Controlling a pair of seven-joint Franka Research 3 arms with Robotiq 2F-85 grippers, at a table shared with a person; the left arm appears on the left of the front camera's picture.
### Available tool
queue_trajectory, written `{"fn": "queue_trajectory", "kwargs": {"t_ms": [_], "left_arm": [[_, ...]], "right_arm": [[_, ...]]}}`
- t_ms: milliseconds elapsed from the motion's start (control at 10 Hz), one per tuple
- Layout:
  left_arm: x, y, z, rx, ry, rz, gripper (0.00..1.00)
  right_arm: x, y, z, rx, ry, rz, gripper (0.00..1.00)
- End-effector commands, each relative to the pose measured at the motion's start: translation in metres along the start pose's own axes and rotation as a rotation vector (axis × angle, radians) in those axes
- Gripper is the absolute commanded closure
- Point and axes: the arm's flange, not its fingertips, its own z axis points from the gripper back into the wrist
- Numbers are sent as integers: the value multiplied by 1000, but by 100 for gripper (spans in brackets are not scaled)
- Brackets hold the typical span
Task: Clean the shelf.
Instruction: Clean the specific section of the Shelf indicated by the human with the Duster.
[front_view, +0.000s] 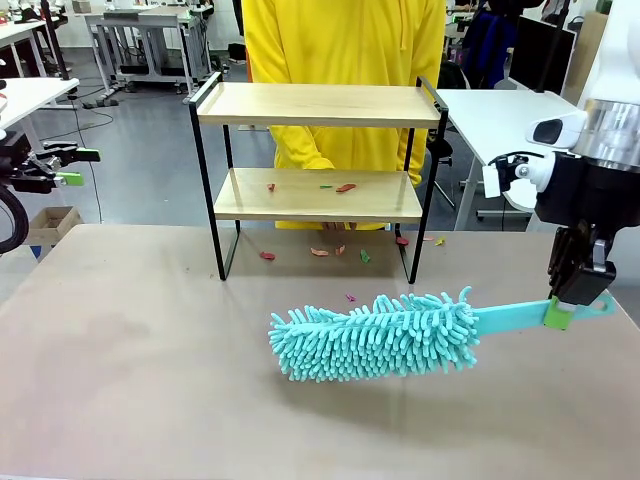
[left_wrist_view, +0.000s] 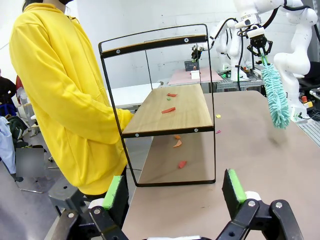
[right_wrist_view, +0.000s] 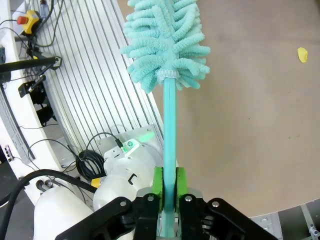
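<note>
In the front view, the small two-tier shelf (front_view: 320, 103) of light wood boards in a thin black metal frame has red and green scraps (front_view: 345, 187) on its lower board and on the brown table (front_view: 120, 380) beneath it, so cleaning seems barely begun, while the right gripper (front_view: 575, 300), to the shelf's right, holds a fluffy turquoise duster (front_view: 375, 335) short of it. In the left wrist view, the left gripper (left_wrist_view: 173, 189) faces the shelf's end with jaws wide and empty. In the right wrist view, the green pads (right_wrist_view: 158, 180) pinch the duster's thin handle.
</note>
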Motion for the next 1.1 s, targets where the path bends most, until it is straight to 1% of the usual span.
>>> {"fn": "queue_trajectory", "kwargs": {"t_ms": [0, 1000], "left_arm": [[2, -1, -1, -2, 0, -1, 0], [2, -1, -1, -2, 0, -1, 0]], "right_arm": [[3, 0, 2, -8, -11, -9, 87], [3, 0, 2, -8, -11, -9, 87]]}}
